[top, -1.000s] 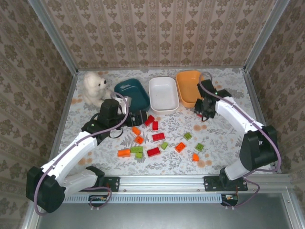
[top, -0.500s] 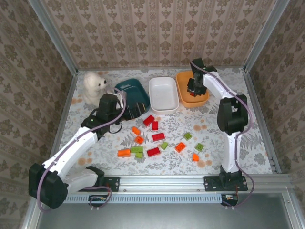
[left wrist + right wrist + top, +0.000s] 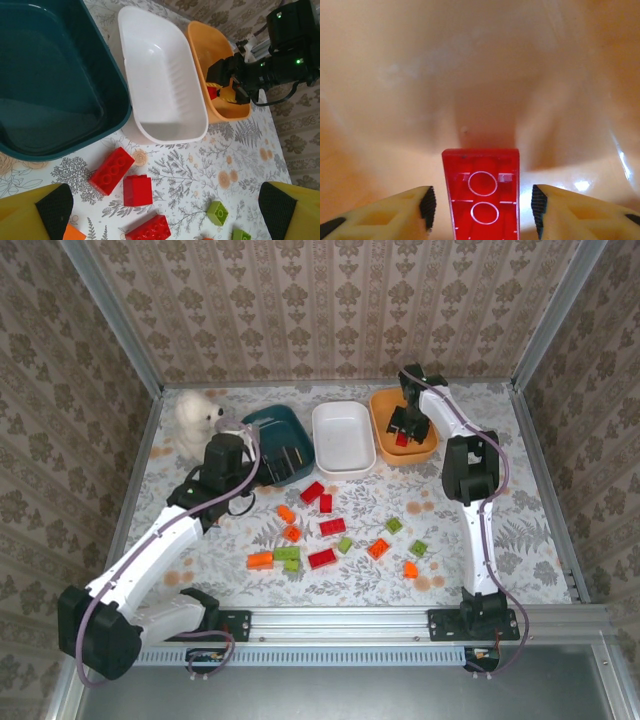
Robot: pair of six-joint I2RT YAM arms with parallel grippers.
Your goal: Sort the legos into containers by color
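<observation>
Right pincer (image 3: 404, 428) spread, low inside the orange container (image 3: 383, 408) — red lego (image 3: 481, 200) between its fingers, a gap on either side, not pinched. Left pincer (image 3: 166, 206) wide apart over the worktop (image 3: 500, 490), near the teal container (image 3: 50, 90) — other legos (image 3: 330, 527) scattered loose on the worktop.

the white left arm (image 3: 150, 550) leans forward, its yellow-fingered left gripper (image 3: 166, 206) wide apart. the right arm (image 3: 481, 525) reaches farther, right gripper (image 3: 482, 205) parted.

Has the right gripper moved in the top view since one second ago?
Yes. The right gripper went from the near edge of the orange dish toward the far wall and is now above the dish.
</observation>
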